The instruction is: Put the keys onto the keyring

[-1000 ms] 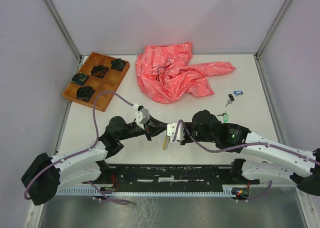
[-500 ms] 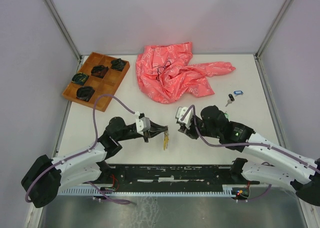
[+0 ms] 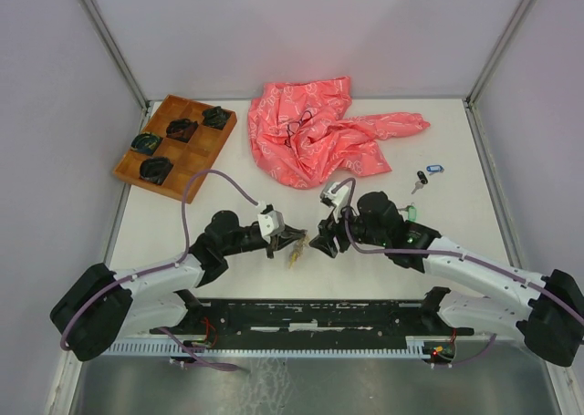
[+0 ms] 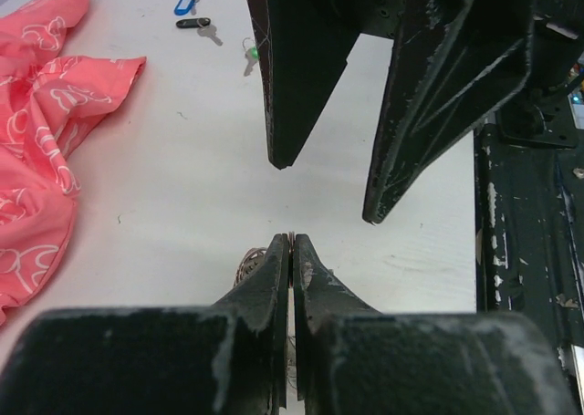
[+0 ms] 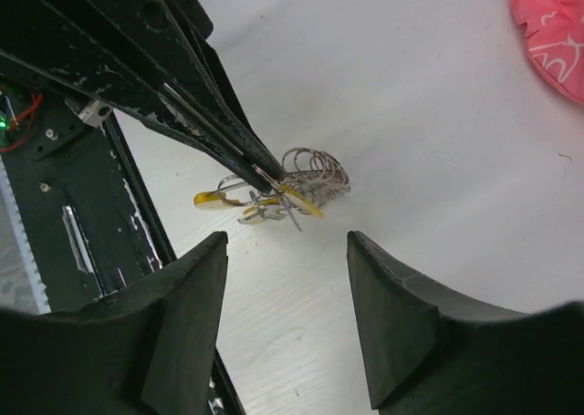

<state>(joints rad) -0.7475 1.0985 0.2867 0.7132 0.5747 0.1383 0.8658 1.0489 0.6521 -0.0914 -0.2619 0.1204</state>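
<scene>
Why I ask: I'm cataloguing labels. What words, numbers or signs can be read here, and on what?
No text can be read anywhere.
White print on the pink cloth: too blurred to read.
Any writing on the blue key tag: too small to tell.

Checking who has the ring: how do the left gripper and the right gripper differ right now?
The left gripper is shut, jaws pressed together; the right gripper stands open. The left gripper pinches the keyring, with yellow keys bunched at it; the right gripper holds nothing. Both are black two-finger grippers, pointing at each other tip to tip.
</scene>
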